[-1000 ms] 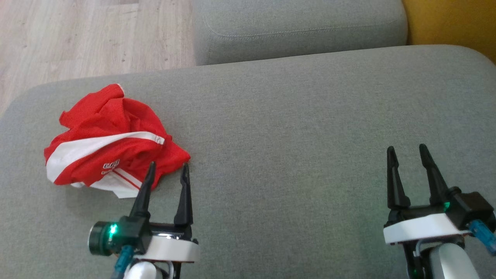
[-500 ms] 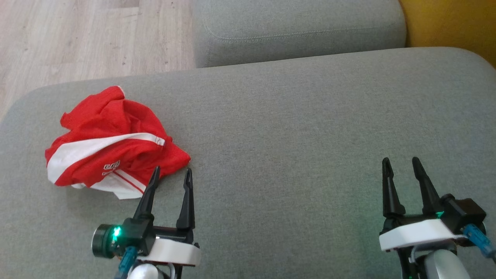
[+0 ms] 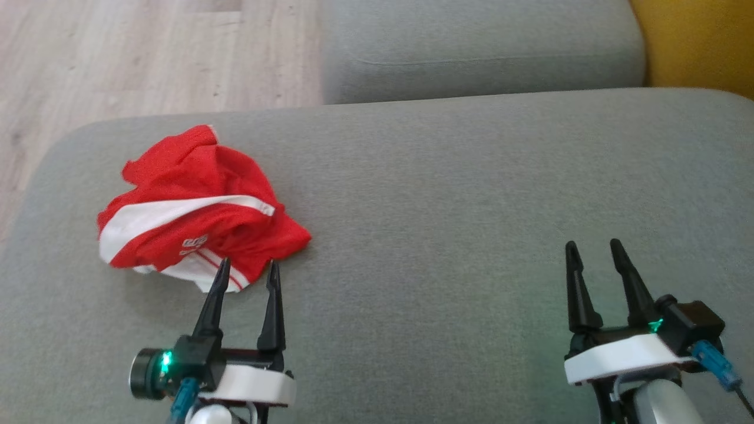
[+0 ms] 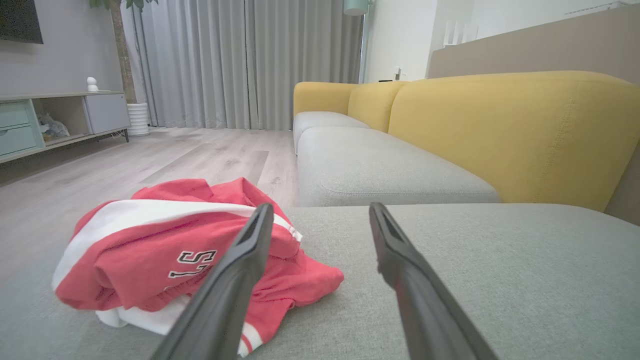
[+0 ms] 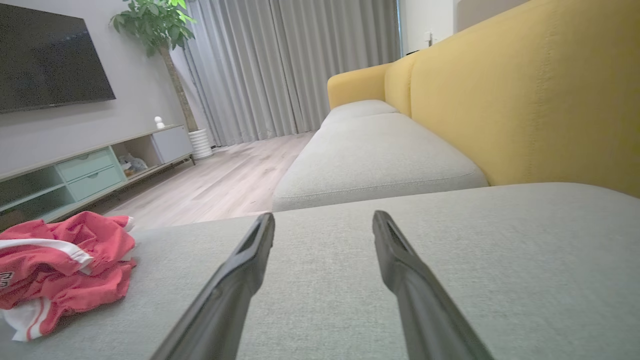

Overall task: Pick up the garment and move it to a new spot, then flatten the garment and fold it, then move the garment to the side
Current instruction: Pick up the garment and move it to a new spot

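The garment [image 3: 194,206], a red sports shirt with a broad white band and some lettering, lies crumpled in a loose heap on the large grey cushion [image 3: 447,194], on the cushion's left part and nearer its far edge than its near one. A striped hem [image 3: 203,272], white with red lines, sticks out of the heap on the side toward the cushion's near edge. The left gripper [image 3: 248,264] is over the cushion's near left part, its two dark fingers spread wide apart and pointing toward the cushion's far edge, with nothing between them. In the head view its fingertips lie over the striped hem and the red fold beside it. In the left wrist view one finger crosses in front of the heap while the other points past it at bare cushion fabric. Whether either tip touches the cloth cannot be told. The right gripper [image 3: 592,243] is over the cushion's near right part, well apart from the garment, its fingers likewise spread and holding nothing, with bare grey fabric ahead of them. Beyond the cushion's far edge sits a second grey cushion [image 3: 471,53]. A yellow backrest [image 3: 701,47] runs along that second cushion's right side, and pale wooden floor [image 3: 118,59] lies beyond the large cushion's far left corner.
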Tool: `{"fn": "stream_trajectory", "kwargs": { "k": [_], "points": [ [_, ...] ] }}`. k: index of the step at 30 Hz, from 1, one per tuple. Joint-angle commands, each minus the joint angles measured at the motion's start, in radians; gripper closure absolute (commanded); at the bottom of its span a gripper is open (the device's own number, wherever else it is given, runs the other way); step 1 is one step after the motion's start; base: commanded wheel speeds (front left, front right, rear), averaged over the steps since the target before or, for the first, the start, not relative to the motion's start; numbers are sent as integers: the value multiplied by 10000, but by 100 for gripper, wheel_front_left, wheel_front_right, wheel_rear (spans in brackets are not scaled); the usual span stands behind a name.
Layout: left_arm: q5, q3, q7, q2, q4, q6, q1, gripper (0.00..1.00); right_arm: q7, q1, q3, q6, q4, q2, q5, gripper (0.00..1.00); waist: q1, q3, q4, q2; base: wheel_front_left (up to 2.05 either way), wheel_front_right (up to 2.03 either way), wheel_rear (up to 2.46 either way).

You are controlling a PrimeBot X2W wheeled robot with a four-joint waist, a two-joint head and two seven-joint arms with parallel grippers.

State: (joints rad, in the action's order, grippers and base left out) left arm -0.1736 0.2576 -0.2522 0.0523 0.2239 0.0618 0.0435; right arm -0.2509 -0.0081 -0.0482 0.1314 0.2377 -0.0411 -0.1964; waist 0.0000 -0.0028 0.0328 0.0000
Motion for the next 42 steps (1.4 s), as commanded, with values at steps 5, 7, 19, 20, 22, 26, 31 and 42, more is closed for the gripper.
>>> {"fn": "stream_trajectory", "kwargs": {
  "k": [5, 7, 19, 20, 22, 26, 31, 42],
  "points": [
    [49, -613, -95, -19, -345, 15, 57, 0, -109, -149, -610, -7, -406, -91, -175, 0, 0, -159, 659, 0, 0, 0, 0],
    [79, -663, -95, -19, -345, -9, 17, 0, -109, -91, -657, -7, -431, -91, -212, 0, 0, -209, 915, 0, 0, 0, 0],
    [198, -1090, -95, -19, -264, -50, -253, 0, -109, 80, -1081, -7, -552, -91, -279, 0, 0, -438, 2151, 0, 0, 0, 0],
    [215, -1147, -95, -19, -263, -70, -270, 0, -109, 92, -1127, -7, -558, -91, -291, 0, 0, -451, 2221, 0, 0, 0, 0],
    [245, -1248, -95, -20, -265, -99, -292, 0, -109, 116, -1206, -7, -567, -91, -302, 0, 0, -467, 2352, 0, 0, 0, 0],
    [279, -1294, -95, -20, -260, -193, -314, 0, -109, 169, -1261, -7, -586, -91, -336, 0, 0, -504, 2591, 0, 0, 0, 0],
    [307, -1310, -95, -20, -306, -213, -382, 0, -109, 187, -1302, -7, -593, -91, -363, 0, 0, -505, 2739, 0, 0, 0, 0],
    [801, -1341, -95, 394, -61, -859, 432, 0, -109, -12, -1272, -7, -754, -91, -184, 0, 0, 145, 2581, 0, 0, 0, 0]
  ]
}}
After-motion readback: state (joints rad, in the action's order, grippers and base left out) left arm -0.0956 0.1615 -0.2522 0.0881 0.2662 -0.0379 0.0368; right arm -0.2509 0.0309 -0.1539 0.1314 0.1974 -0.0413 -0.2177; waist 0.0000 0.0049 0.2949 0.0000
